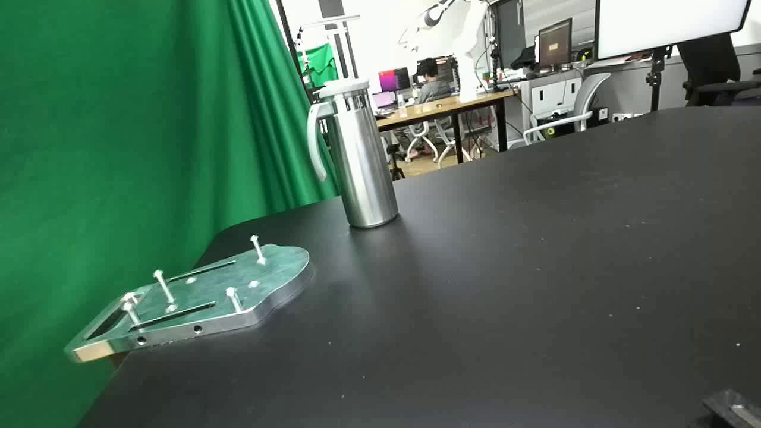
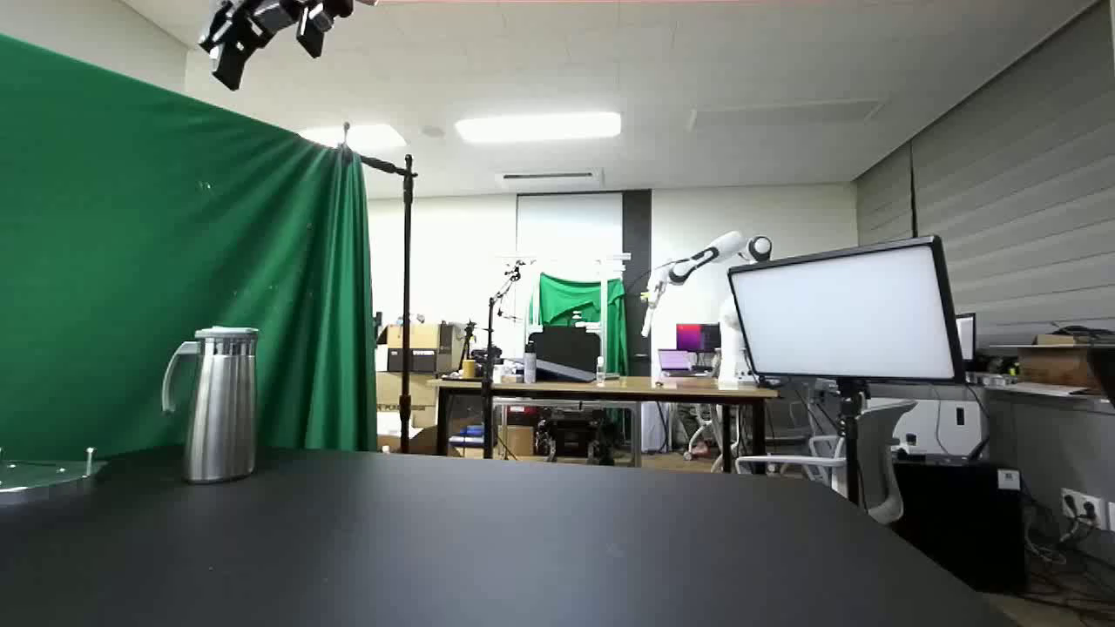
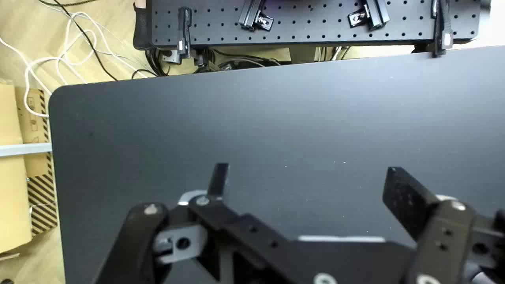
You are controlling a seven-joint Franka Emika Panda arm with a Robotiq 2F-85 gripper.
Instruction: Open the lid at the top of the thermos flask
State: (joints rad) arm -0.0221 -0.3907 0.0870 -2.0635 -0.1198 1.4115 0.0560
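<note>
Black two-fingered gripper (image 3: 307, 177) dotted with silvery round screw heads (image 3: 202, 200)

In the wrist view, angular black finger links (image 3: 240, 225) show small dark holes (image 3: 252, 228); one of the flat black fingertips (image 3: 400, 193) carries pale scuffs (image 3: 409, 199). Between two links sits a silver-grey block (image 3: 195, 236) with a round dark hole. A thin whitish strip (image 3: 335, 239) edges the black central body (image 3: 351, 260). In an exterior view the gripper looks blocky and black.
</note>
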